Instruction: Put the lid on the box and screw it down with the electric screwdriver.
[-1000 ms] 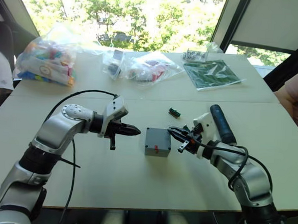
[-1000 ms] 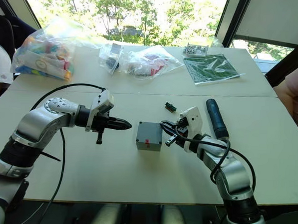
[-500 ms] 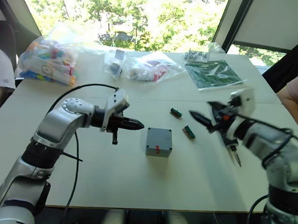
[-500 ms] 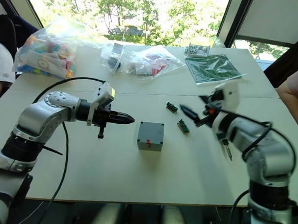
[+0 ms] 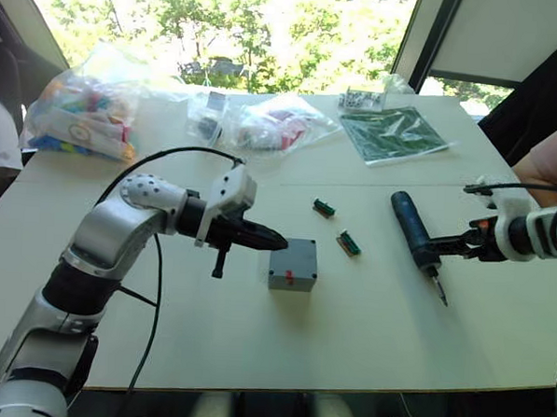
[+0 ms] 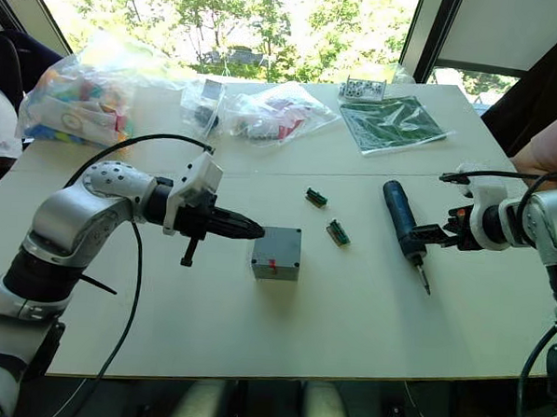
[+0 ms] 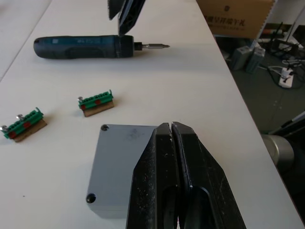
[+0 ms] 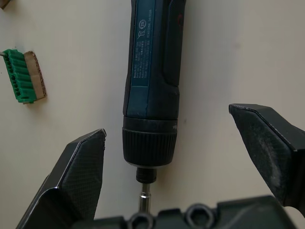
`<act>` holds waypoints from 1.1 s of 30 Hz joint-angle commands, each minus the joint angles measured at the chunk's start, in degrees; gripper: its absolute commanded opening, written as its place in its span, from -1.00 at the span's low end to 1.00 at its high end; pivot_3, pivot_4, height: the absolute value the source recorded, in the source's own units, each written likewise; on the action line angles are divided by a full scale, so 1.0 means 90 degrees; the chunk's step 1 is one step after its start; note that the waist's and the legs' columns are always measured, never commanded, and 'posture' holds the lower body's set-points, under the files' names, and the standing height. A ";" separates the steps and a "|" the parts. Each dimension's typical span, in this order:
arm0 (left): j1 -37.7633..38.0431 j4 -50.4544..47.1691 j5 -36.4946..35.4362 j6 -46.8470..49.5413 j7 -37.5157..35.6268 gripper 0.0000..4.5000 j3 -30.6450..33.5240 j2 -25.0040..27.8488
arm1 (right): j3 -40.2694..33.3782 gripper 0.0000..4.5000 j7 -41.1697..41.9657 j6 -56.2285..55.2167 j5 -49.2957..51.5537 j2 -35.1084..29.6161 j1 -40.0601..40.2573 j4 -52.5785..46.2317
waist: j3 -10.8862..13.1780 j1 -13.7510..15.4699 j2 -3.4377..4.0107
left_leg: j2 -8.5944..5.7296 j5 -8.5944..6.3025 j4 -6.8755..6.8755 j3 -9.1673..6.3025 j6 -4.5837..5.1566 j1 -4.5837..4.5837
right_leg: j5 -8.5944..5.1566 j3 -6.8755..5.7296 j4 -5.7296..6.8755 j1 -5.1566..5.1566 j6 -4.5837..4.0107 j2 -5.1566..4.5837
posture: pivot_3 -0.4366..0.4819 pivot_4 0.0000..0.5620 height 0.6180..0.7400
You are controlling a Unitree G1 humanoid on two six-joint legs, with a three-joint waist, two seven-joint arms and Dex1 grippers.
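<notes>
Head views, box: the box (image 6: 276,252) is seen mid-table with its lid (image 7: 125,164) already seated on top, red mark on the near side.
Head views, left gripper: the left gripper (image 6: 251,231) is held clenched and empty, its tip just over the box's left edge.
Head views, screwdriver: the electric screwdriver (image 6: 402,222) is laid flat to the right of the box, well apart from it, bit pointing near.
Head views, right gripper: the right gripper (image 6: 430,234) is brought to the tool's right side near the bit end.
Left wrist view: the closed fingers (image 7: 177,186) are seen over the lidded box; two green connectors (image 7: 96,102) lie between box and tool.
Right wrist view: the jaws are spread wide, either side of the screwdriver's collar, nothing grasped.
Step judged: picking up the screwdriver; lid placement appears done.
Next move: the jaws are to be lowered and closed around the tool's body.
</notes>
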 commanded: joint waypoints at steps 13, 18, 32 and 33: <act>0.1087 -0.1205 -0.0303 0.0368 0.1143 -1.00 0.0568 0.0162 | 0.2676 0.81 0.1766 -0.1174 -0.1965 0.1446 -0.1907 0.3147 | 0.0007 0.0017 -0.0004 | -0.0004 0.0001 0.0027 -0.0002 -0.0003 -0.0028 | 0.0005 -0.0002 0.0002 -0.0014 0.0000 -0.0007 | -0.05 -0.47 1.00; 0.1342 -0.1461 -0.0430 0.0530 0.1395 -1.00 0.0736 0.0251 | 0.3126 0.19 0.2636 -0.1466 -0.2437 0.1386 -0.1848 0.3228 | 0.0003 0.0033 -0.0012 | -0.0007 0.0001 0.0032 -0.0005 -0.0003 -0.0025 | 0.0006 -0.0003 0.0002 -0.0007 0.0003 -0.0009 | -0.05 -0.47 1.00; 0.1315 -0.1103 -0.0535 0.0459 0.1507 -1.00 0.0744 0.0295 | 0.1939 -0.15 0.2516 -0.1875 -0.2953 0.1590 -0.2154 0.3798 | 0.0003 0.0021 -0.0013 | -0.0008 0.0005 0.0027 -0.0010 -0.0010 -0.0019 | 0.0007 -0.0007 0.0002 -0.0003 0.0001 -0.0008 | -0.05 -0.47 1.00; 0.1251 -0.0890 -0.0486 0.0408 0.1411 -1.00 0.0708 0.0325 | 0.1170 -0.15 0.2053 -0.1955 -0.2681 0.1642 -0.2570 0.3916 | 0.0004 0.0006 -0.0013 | -0.0008 0.0006 0.0028 -0.0009 -0.0011 -0.0019 | 0.0008 -0.0007 0.0002 -0.0003 0.0000 -0.0009 | -0.05 -0.47 1.00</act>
